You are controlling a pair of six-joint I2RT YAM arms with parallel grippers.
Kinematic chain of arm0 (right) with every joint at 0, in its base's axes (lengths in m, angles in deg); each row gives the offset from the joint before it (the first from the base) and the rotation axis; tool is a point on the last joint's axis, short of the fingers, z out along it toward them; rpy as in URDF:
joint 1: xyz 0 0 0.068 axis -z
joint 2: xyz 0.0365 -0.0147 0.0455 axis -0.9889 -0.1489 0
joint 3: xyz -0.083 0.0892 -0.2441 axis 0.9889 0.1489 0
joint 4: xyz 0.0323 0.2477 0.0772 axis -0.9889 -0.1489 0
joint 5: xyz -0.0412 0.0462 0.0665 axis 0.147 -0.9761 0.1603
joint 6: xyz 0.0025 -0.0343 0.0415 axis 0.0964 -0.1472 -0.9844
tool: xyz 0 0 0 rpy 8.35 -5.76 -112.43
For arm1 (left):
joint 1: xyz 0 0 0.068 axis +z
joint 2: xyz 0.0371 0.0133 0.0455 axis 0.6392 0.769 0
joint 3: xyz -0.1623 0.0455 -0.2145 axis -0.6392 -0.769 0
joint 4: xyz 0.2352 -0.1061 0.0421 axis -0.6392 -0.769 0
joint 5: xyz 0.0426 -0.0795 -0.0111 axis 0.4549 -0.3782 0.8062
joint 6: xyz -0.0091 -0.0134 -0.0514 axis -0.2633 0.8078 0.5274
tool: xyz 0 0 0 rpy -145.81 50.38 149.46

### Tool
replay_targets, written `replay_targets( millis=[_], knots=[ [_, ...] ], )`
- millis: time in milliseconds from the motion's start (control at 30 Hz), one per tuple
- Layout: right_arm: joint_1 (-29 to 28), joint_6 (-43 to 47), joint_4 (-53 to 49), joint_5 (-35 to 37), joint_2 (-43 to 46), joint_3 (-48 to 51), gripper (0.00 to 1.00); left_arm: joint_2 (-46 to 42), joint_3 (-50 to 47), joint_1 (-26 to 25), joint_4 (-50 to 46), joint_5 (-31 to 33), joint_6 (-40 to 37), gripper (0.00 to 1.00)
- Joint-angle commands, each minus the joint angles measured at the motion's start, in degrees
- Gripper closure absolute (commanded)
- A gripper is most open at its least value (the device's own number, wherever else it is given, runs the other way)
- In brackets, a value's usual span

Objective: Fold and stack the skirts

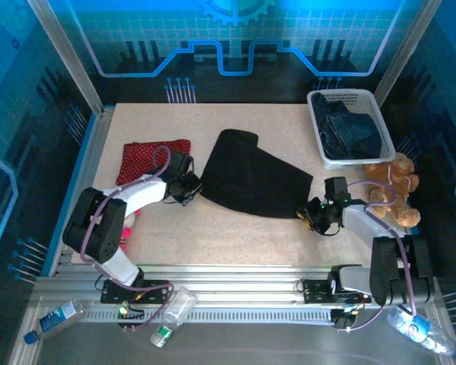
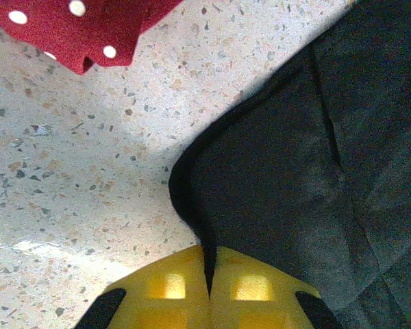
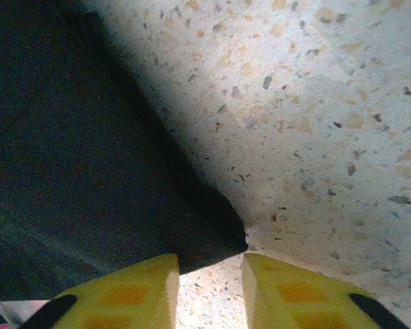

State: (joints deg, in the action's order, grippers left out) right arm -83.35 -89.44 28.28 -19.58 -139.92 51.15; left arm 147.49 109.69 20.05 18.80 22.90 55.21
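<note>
Where the left gripper (image 2: 209, 291) is seen from its wrist camera, its yellow fingers (image 2: 168, 288) are pressed together, and the edge of the black skirt (image 2: 294, 171) is clamped in the seam between them. The right gripper (image 3: 209, 291) is held with its fingers apart, and a corner of the same skirt is found just ahead of the gap, resting on the speckled table (image 3: 329, 103) and not yet grasped.

From above, the black skirt (image 1: 254, 179) is seen spread flat across the middle of the table, with the left gripper (image 1: 188, 186) at its left end and the right gripper (image 1: 313, 215) at its near right corner. The red skirt (image 1: 153, 158), dotted white, is laid folded toward the left edge, just beside the left gripper and apart from the black one.

At the far right corner a white basket (image 1: 342, 94) is set, and dark blue denim (image 1: 352, 133) is bundled inside it; how many pieces are held there cannot be told. A brown teddy bear (image 1: 391, 190) is placed against the right edge, just nearer than the basket.
</note>
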Motion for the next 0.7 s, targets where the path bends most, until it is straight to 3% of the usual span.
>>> replay_targets(
  millis=[0,467,667],
  knots=[
    [-0.68,-0.06,-0.34,1.22,0.48,0.35,0.71,-0.77,0.17,-0.62,-0.39,0.78,-0.78,1.00],
    [-3.77,-0.78,5.23,6.03,-6.53,-0.95,0.69,-0.76,0.14,-0.57,-0.22,0.34,-0.77,1.00],
    [-3.77,2.87,4.64,8.11,-6.22,-4.47,0.91,-2.04,1.82,-0.57,-2.15,1.48,-2.56,1.00]
  ],
)
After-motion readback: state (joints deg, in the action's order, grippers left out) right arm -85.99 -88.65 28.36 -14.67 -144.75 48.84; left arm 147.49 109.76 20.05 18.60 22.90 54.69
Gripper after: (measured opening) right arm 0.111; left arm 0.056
